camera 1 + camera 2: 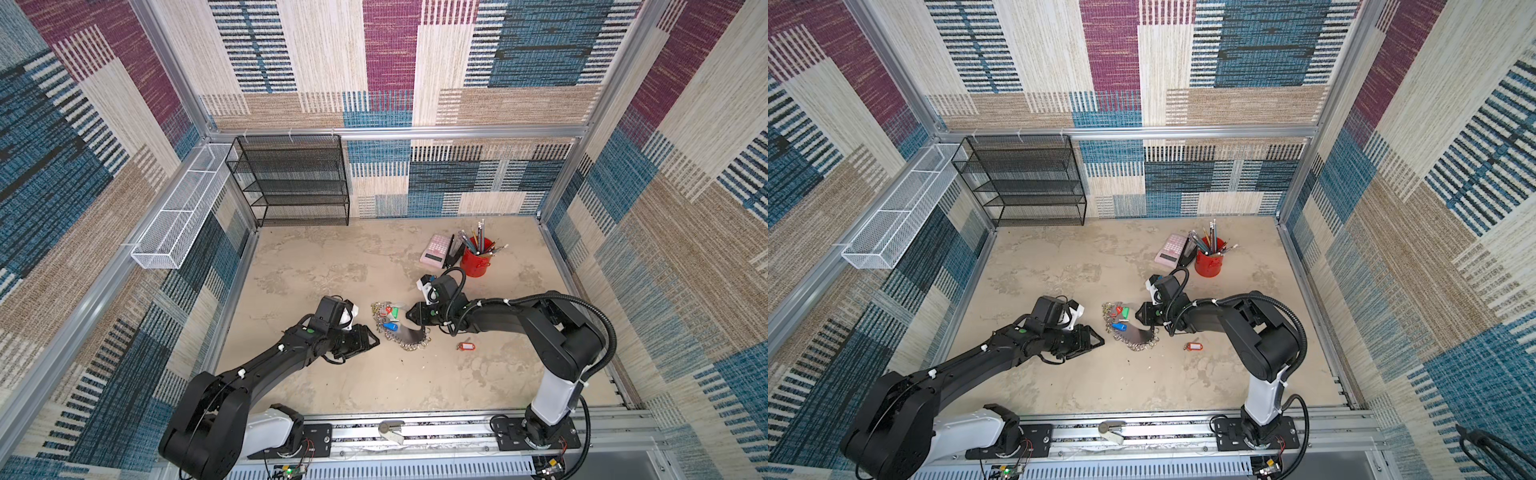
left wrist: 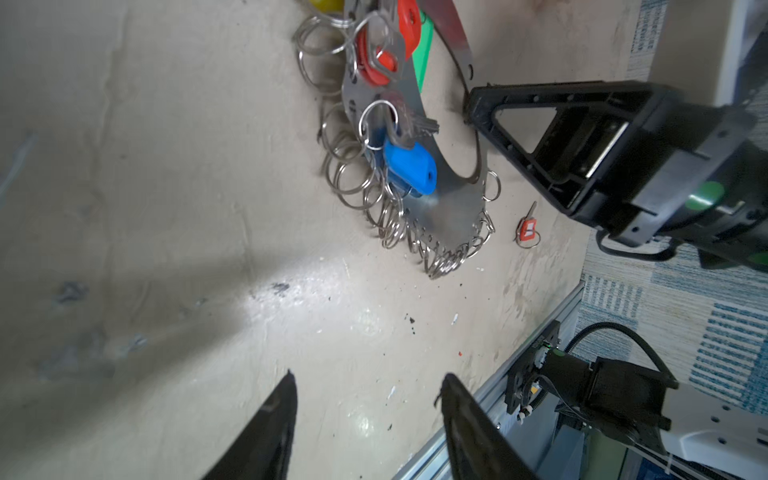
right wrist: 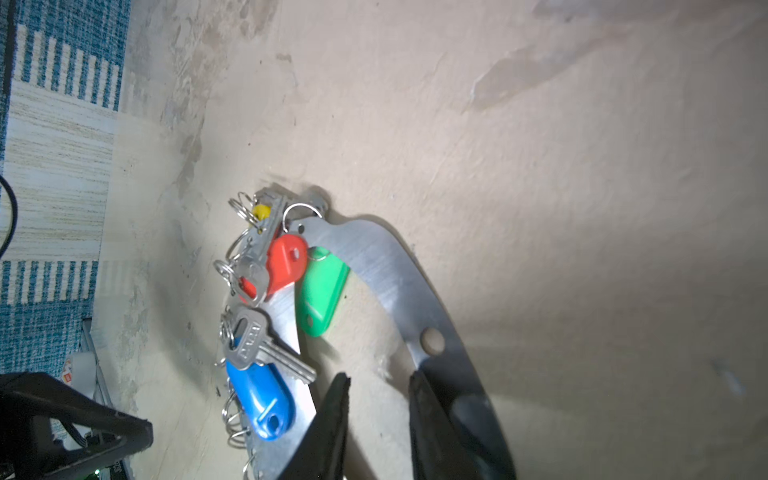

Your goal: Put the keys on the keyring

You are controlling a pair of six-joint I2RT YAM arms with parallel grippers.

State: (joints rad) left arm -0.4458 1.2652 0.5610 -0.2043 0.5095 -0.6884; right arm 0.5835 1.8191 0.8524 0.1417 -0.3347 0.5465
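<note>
The keyring [image 1: 409, 334] [image 1: 1138, 334], a grey metal band loop edged with split rings, lies mid-table. Keys with blue [image 3: 259, 399], red [image 3: 284, 262], green [image 3: 320, 291] and yellow [image 3: 261, 211] tags hang on its left side. A loose red-tagged key [image 1: 465, 345] [image 2: 528, 230] lies on the table to its right. My right gripper [image 3: 378, 378] [image 1: 409, 314] reaches down inside the loop; its jaws stand a narrow gap apart with only bare table between them, and the band [image 3: 386, 266] runs just outside one finger. My left gripper [image 2: 368, 380] [image 1: 377, 340] is open and empty, just left of the keyring.
A red cup of pencils [image 1: 476, 262] and a pink calculator [image 1: 435, 249] stand behind the right arm. A black mesh shelf [image 1: 291, 187] is at the back left, a white wire basket [image 1: 178, 216] on the left wall. A metal rail [image 1: 415, 428] edges the front.
</note>
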